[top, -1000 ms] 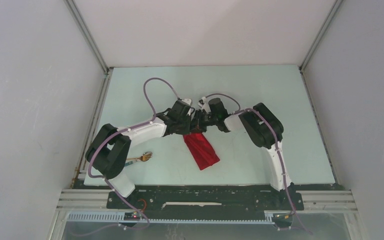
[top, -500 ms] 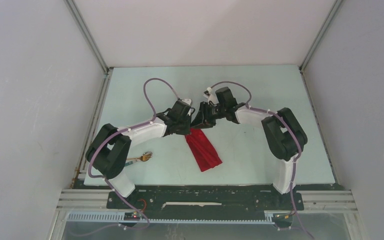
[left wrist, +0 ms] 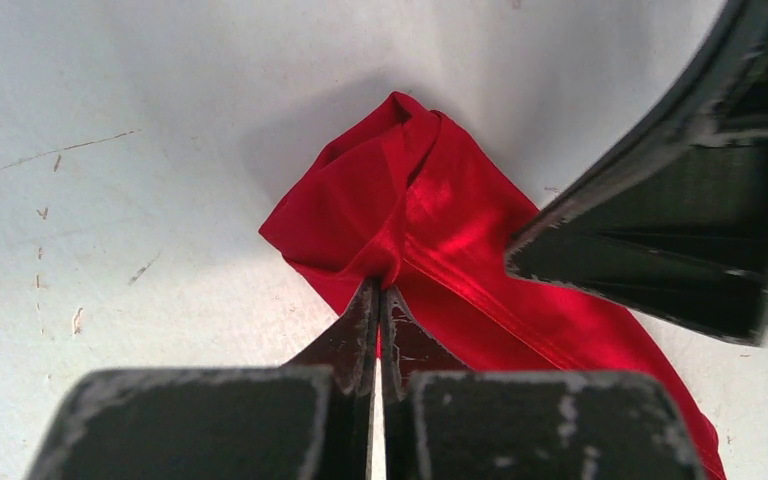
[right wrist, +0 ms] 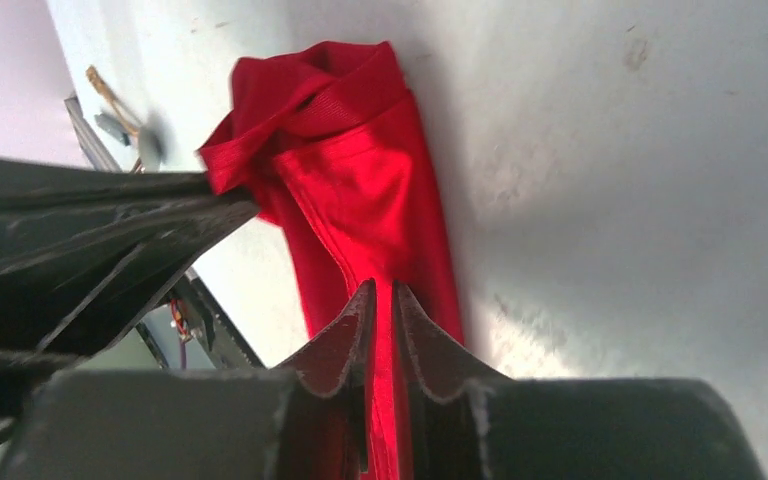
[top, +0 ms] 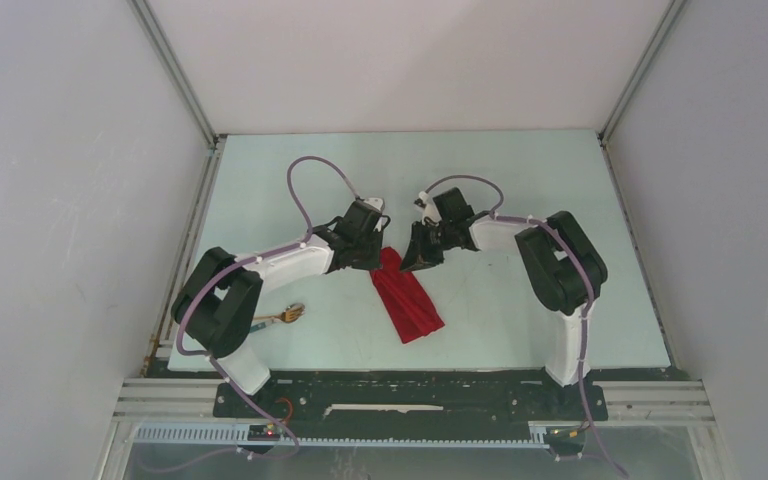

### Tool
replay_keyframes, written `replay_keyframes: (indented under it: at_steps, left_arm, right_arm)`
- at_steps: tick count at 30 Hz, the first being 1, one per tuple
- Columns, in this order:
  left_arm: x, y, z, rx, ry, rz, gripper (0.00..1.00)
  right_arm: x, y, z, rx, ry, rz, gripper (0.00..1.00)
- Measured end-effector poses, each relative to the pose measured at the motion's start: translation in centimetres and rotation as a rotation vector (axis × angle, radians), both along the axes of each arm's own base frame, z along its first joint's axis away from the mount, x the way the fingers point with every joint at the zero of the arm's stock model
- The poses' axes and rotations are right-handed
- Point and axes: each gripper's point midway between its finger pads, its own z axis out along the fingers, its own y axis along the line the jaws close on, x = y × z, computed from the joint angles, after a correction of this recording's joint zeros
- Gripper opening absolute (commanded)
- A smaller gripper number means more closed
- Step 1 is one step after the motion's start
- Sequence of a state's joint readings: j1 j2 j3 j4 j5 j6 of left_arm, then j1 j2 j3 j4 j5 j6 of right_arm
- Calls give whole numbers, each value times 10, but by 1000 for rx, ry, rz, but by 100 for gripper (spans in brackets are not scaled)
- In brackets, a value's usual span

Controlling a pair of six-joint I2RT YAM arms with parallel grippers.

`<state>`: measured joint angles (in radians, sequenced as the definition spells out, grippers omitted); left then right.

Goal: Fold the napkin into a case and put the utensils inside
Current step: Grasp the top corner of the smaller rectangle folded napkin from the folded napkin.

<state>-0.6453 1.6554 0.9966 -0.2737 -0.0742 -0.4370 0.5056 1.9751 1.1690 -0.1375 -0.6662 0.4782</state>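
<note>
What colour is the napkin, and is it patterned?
The napkin is plain bright red, with no pattern; the left wrist view shows it best.

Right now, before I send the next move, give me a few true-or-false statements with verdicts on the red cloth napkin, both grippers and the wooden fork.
1. The left gripper is pinched shut on a fold of the plain bright red cloth napkin. True.
2. The small light-brown wooden fork is tucked inside the napkin. False: it lies on the pale table, apart from the cloth, near the left arm's base.
3. The right gripper hangs wide open, clear of the cloth. False: its fingers are close together with red cloth between them.
4. The napkin lies as a narrow folded strip, not a flat square. True.
</note>
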Motion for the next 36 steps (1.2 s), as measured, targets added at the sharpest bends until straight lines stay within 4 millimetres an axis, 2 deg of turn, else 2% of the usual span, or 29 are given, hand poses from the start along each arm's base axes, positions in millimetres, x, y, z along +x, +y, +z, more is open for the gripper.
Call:
replay_keyframes:
  at_steps: [4, 10, 14, 17, 23, 27, 32, 34, 36]
  left_arm:
    - [0, 0, -1, 1, 3, 0, 0]
    - [-1, 0, -9, 25, 35, 0, 0]
    - [-1, 0, -12, 31, 48, 6, 0]
    - [1, 0, -12, 36, 55, 8, 2]
    - [1, -5, -7, 20, 63, 8, 17]
    - [1, -6, -6, 5, 73, 10, 19]
    - [3, -4, -3, -25, 91, 22, 37]
    - [3, -2, 3, -47, 93, 33, 37]
    - [6, -1, 15, -84, 83, 47, 32]
  right_arm:
    - [-2, 9, -17, -7, 22, -8, 14]
    - [-5, 44, -18, 44, -16, -2, 9]
    - [-2, 53, -17, 60, -27, -22, 5]
    - [0, 55, -18, 71, -9, -43, 3]
    - [2, 58, -19, 85, 7, -64, 0]
    - [2, 58, -19, 83, 9, -65, 0]
    - [4, 56, -19, 84, 9, -70, 0]
    - [4, 56, -19, 84, 9, -70, 0]
    - [4, 56, -19, 84, 9, -70, 0]
